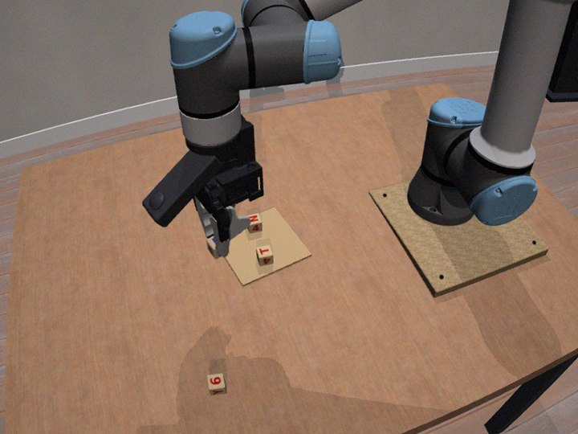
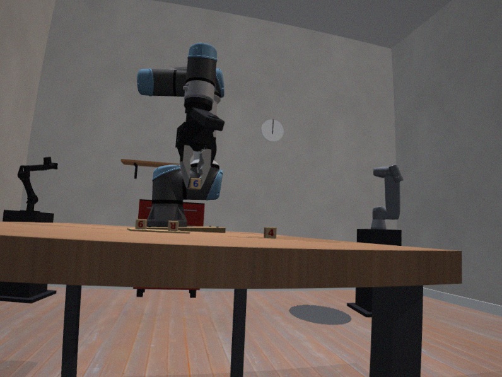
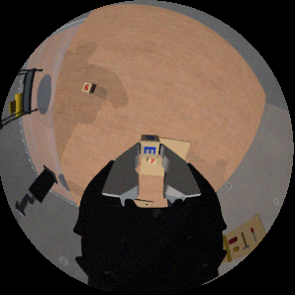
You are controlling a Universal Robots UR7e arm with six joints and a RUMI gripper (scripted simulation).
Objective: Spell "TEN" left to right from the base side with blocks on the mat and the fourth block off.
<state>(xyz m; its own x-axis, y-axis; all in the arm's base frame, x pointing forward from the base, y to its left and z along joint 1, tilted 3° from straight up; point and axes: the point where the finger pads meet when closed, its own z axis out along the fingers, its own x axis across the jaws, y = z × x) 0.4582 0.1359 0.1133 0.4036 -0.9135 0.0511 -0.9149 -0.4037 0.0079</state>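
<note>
My gripper (image 1: 219, 245) (image 2: 195, 182) (image 3: 148, 144) is shut on the E block (image 1: 213, 249) (image 2: 195, 183) (image 3: 149, 148), held well above the table near the mat's far side. Its blue E faces up in the wrist view. The T block (image 1: 264, 254) (image 2: 173, 225) (image 3: 151, 160) and the N block (image 1: 254, 223) (image 2: 140, 224) stand on the mat (image 1: 287, 245) (image 3: 179, 147), letters up, with a gap between them. From the base, T is left and N right. The N block is hidden in the wrist view. The fourth block (image 1: 216, 384) (image 2: 269, 232) (image 3: 88, 87) lies off the mat, a red 6 on top.
The robot's base stands on a wooden board (image 1: 398, 217) on the near side of the mat. The fourth block is far to the left of the mat as seen from the base. The table (image 1: 321, 341) (image 2: 227, 263) (image 3: 168, 59) extends around the mat.
</note>
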